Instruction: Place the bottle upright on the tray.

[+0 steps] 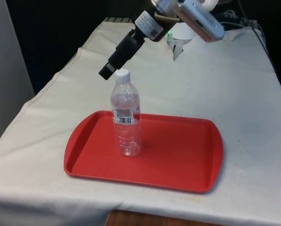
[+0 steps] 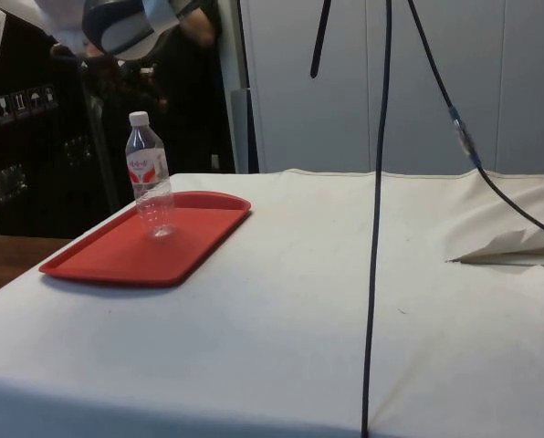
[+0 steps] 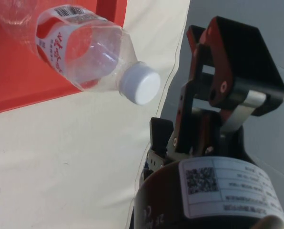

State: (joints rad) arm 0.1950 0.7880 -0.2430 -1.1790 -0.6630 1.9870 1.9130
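A clear plastic bottle (image 1: 126,122) with a white cap and a red-and-white label stands upright on the red tray (image 1: 178,155), towards the front view's left half of it. The side view shows the bottle (image 2: 149,178) upright on the tray (image 2: 117,260) too. My gripper (image 1: 109,69) hangs just above and slightly to the front view's left of the cap, tilted, not touching it. Its fingers are open and hold nothing. In the wrist view the bottle (image 3: 80,47) and its cap (image 3: 141,84) lie a short way beyond the fingers, over the tray (image 3: 18,76).
The tray lies near the table's front edge in the front view, with bare white cloth (image 1: 235,94) around it. A black cable (image 2: 377,228) hangs down in the side view, and a folded white sheet (image 2: 509,246) lies on the cloth at that view's right.
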